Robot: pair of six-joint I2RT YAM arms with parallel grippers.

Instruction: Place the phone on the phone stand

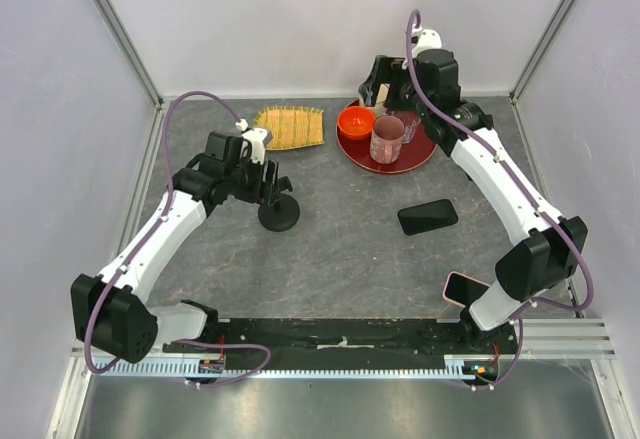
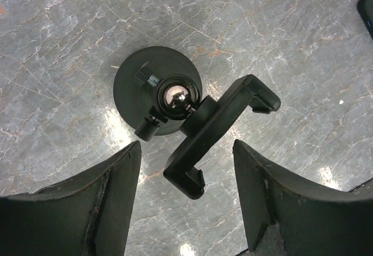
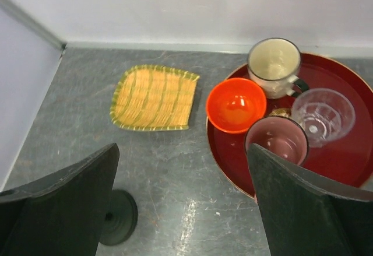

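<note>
The black phone stand (image 1: 279, 215) stands left of the table's middle. In the left wrist view its round disc base (image 2: 135, 84), silver ball joint and tilted holder plate (image 2: 220, 122) show from above. My left gripper (image 1: 276, 187) hovers right over it, open and empty (image 2: 186, 146), with the lower end of the holder between the fingertips, not touching. A flat black phone (image 1: 428, 217) lies to the right of the middle; its corner shows in the left wrist view (image 2: 368, 8). My right gripper (image 1: 383, 87) is raised at the back over the tray, open and empty (image 3: 182, 146).
A red round tray (image 1: 352, 150) at the back holds an orange bowl (image 1: 356, 121), a pink cup (image 1: 387, 139), a clear glass (image 3: 322, 116) and a white mug (image 3: 274, 66). A bamboo mat (image 1: 290, 126) lies left of it. A pink-edged phone (image 1: 465, 287) lies by the right arm's base.
</note>
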